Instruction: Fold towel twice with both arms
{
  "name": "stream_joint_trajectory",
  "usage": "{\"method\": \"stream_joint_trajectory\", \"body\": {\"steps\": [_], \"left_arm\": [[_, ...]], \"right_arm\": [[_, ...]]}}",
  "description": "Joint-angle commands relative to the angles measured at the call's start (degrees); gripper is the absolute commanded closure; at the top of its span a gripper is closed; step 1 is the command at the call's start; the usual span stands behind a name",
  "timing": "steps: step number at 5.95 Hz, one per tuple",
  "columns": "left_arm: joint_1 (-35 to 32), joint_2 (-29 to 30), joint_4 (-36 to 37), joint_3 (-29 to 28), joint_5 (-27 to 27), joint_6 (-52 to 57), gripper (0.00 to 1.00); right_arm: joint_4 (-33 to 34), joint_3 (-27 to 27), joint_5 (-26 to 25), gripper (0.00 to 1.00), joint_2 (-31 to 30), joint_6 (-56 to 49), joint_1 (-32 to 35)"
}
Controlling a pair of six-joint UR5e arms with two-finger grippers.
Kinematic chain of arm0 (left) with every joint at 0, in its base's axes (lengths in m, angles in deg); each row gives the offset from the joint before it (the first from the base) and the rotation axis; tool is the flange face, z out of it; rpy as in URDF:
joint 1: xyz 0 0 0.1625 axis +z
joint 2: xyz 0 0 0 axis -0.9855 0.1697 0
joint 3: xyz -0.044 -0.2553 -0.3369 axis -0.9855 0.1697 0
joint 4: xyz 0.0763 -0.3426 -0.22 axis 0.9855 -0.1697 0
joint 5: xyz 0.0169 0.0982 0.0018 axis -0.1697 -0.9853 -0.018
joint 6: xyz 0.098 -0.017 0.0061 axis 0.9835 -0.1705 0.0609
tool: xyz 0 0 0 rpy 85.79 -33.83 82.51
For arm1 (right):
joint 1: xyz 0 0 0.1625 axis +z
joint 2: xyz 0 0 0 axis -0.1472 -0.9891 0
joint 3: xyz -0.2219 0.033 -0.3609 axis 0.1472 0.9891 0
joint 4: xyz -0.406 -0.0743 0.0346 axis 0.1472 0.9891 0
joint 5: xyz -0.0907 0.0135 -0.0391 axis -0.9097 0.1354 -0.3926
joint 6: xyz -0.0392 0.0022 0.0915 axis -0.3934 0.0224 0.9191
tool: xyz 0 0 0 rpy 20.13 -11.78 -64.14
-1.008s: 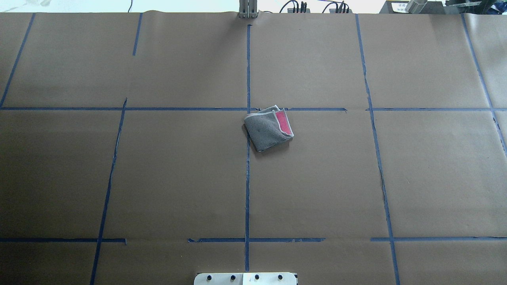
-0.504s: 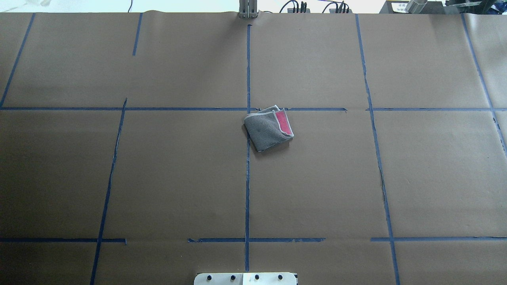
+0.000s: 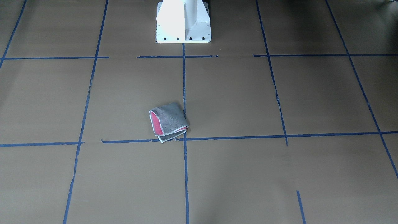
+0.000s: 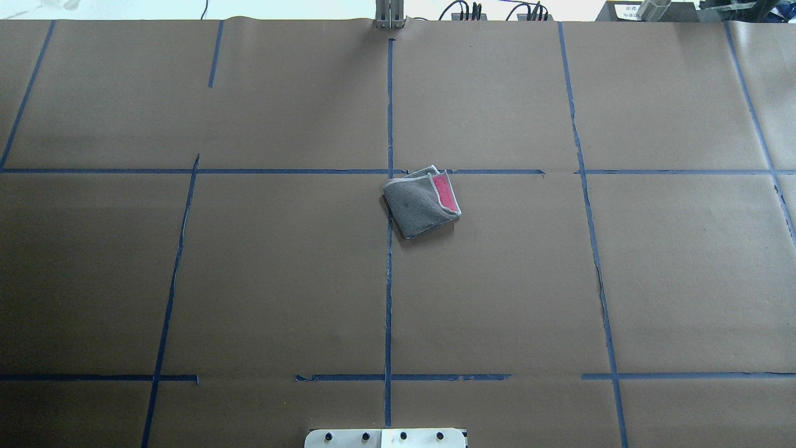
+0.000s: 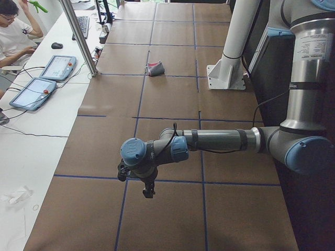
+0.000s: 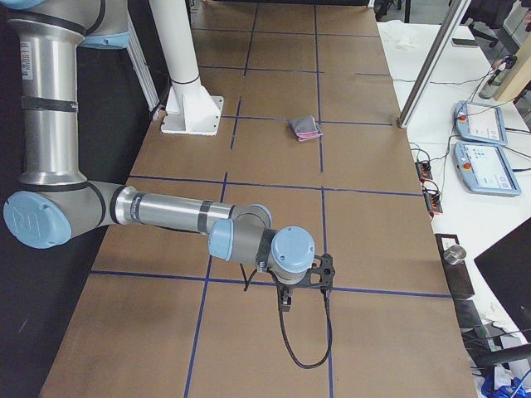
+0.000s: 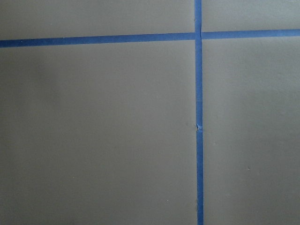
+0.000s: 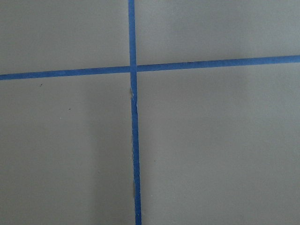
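Observation:
The towel (image 4: 421,202) lies folded into a small square near the table's middle, dark grey face up with a pink strip along its right side. It also shows in the front view (image 3: 168,122) and both side views (image 5: 155,68) (image 6: 304,128). Neither arm touches it. My left gripper (image 5: 148,192) shows only in the left side view, hanging low over the table end far from the towel. My right gripper (image 6: 284,300) shows only in the right side view, over the other end. Both grippers are open. Both wrist views show only brown paper and blue tape.
Brown paper with blue tape lines (image 4: 388,280) covers the table. The white pedestal base (image 3: 183,21) stands at the robot's edge. A metal post (image 5: 78,36), control tablets (image 5: 57,67) and a seated operator (image 5: 13,36) are beyond the far edge.

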Motion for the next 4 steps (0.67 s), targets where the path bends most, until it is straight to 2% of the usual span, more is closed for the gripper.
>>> {"method": "stream_joint_trajectory", "body": {"steps": [1, 4], "left_arm": [[0.0, 0.0, -0.16, -0.27, 0.0, 0.0, 0.0], [0.09, 0.0, -0.16, -0.09, 0.0, 0.08, 0.0]], "right_arm": [[-0.01, 0.13, -0.12, 0.0, 0.07, -0.23, 0.03], [-0.01, -0.22, -0.12, 0.0, 0.51, -0.32, 0.12]]}}
